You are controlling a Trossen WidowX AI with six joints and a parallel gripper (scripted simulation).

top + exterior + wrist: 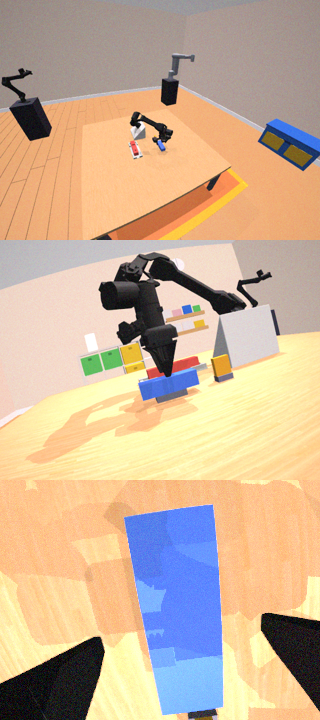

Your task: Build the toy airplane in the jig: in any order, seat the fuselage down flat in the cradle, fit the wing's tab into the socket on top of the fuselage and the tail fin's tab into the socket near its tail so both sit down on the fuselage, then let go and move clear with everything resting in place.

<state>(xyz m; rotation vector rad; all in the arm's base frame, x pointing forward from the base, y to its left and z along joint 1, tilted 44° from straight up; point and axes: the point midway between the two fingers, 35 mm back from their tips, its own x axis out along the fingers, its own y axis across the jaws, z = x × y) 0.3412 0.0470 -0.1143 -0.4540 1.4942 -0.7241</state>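
Note:
The red fuselage [134, 148] [186, 364] lies lengthwise in the white cradle [139, 156] [202, 366]. The blue wing [161, 146] [183, 378] [185, 580] rests on a low dark grey stand [172, 395], apart from the cradle. The orange-yellow tail fin [221, 365] [155, 136] stands upright on its own small dark stand [224, 377]; only a sliver shows at the wrist view's bottom edge. My gripper [161, 140] [168, 374] [182, 634] is open and empty, with its fingers above and to either side of the wing. The wing's tab is hidden.
The white wedge-shaped block [140, 131] [249, 335] stands at the arm's base, behind the cradle and near the tail fin. The wooden table [155, 186] extends towards its front edge. Other arms on pedestals and a blue cabinet [292, 136] stand away from the table.

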